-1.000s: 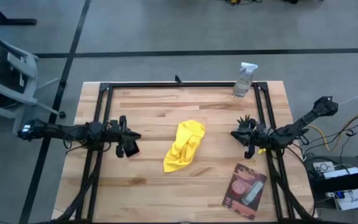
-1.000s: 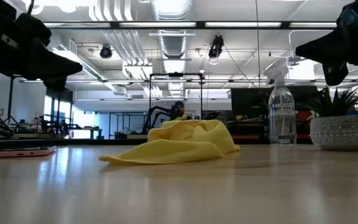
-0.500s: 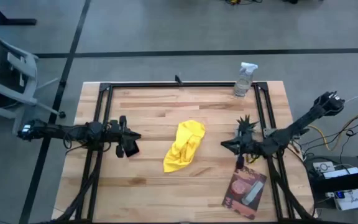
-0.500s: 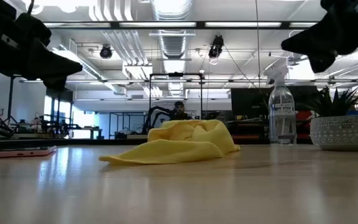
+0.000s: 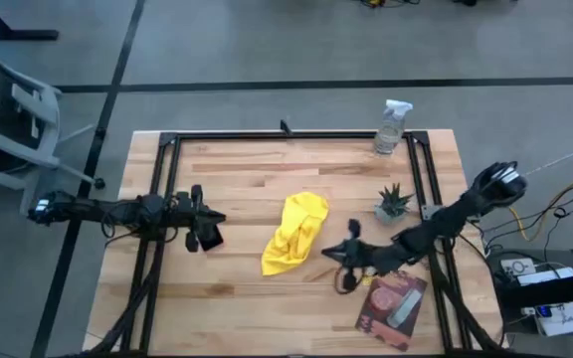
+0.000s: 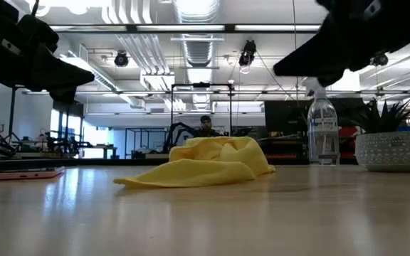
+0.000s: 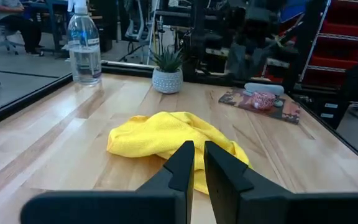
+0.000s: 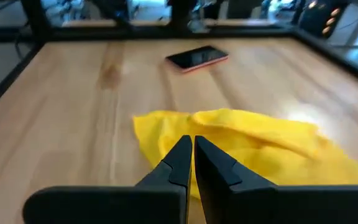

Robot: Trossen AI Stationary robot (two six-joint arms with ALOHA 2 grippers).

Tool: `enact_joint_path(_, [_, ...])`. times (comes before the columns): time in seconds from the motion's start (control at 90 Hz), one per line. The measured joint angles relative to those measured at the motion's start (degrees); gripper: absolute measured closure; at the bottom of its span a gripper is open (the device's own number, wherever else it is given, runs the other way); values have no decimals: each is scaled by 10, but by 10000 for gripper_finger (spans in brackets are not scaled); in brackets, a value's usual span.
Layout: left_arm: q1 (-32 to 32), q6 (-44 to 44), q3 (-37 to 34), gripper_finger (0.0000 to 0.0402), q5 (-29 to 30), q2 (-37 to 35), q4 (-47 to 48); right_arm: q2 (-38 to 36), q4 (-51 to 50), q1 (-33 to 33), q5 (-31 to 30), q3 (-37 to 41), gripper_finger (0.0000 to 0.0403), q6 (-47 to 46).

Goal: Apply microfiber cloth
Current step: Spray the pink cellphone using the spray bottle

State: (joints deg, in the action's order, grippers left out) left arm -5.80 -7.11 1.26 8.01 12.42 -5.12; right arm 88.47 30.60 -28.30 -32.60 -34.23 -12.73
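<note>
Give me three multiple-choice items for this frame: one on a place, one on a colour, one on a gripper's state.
1. Where does the spray bottle stand?
A. at the table's far edge
B. on the cloth
C. beside the left gripper

2. What colour is the microfiber cloth?
A. blue
B. yellow
C. white

3. How are the right gripper fingers?
A. shut on the cloth
B. spread wide
C. shut, holding nothing

Key: 1 A, the high view shows it at the far edge. 2 B, yellow in every view. 3 C, its wrist view shows the fingers together, short of the cloth.
</note>
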Motion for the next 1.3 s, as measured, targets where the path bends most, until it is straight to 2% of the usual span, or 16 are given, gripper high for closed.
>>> enact_joint_path(0.133, [0,0,0,381,0,0,0,72,-1,25,42,-47,401,-1])
enact_joint_path(0.244, [0,0,0,381,0,0,0,115,-3,43,48,-74,401,-2])
enact_joint_path(0.533, [0,0,0,381,0,0,0,173,-3,98,107,-97,401,-10])
enact_joint_path(0.878, [0,0,0,381,0,0,0,186,-21,187,106,-96,401,36])
enact_joint_path(1.3, [0,0,0,381,0,0,0,185,-42,344,105,-96,401,124])
